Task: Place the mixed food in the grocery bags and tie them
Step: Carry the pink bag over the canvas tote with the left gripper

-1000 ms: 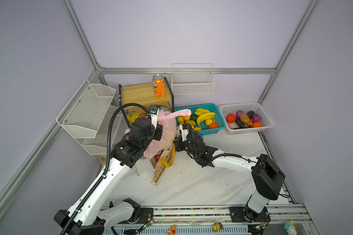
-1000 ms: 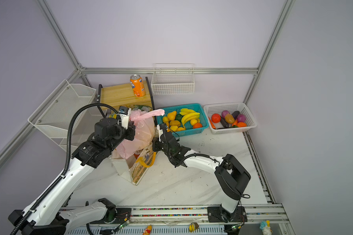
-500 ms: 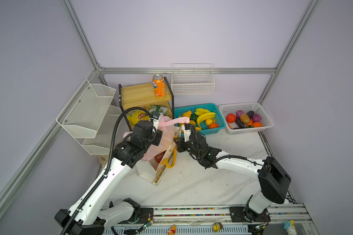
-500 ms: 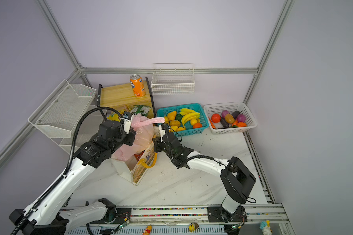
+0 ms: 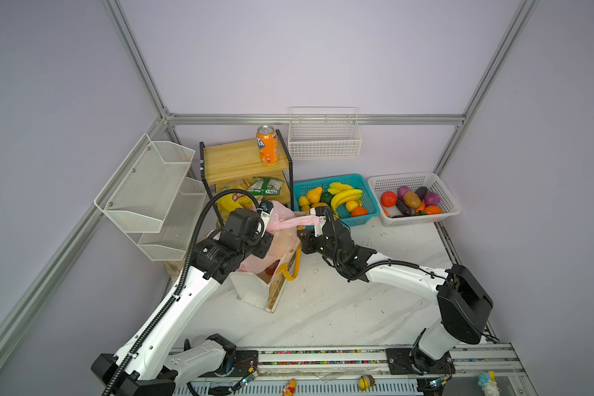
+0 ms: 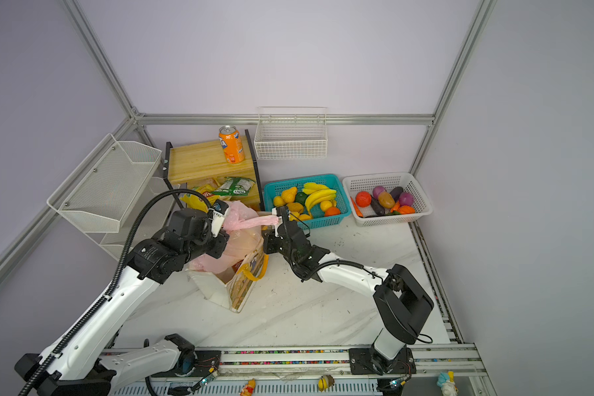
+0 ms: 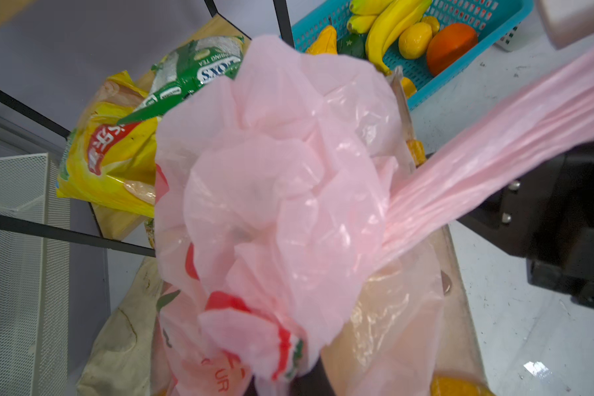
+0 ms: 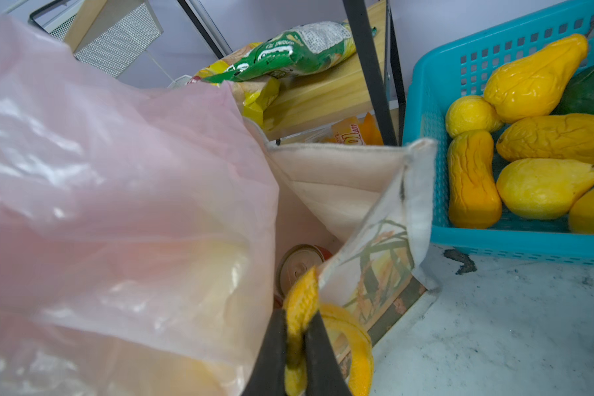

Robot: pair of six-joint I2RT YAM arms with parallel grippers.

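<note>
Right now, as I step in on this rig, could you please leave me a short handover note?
Left tool: shut on the gathered top of the pink bag; a twisted pink strand runs toward the right arm, end unclear.
Right tool: shut on the yellow handle of the white tote.
Things: the pink bag rests in the tote's mouth; a red can stands inside the tote beside it; yellowish shapes show through the pink plastic.
Done: some food is bagged. Left: no knot visible yet; tie the bags.

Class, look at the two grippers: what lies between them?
The pink bag's bunched handle, stretched across over the tote; both top views show it.
</note>
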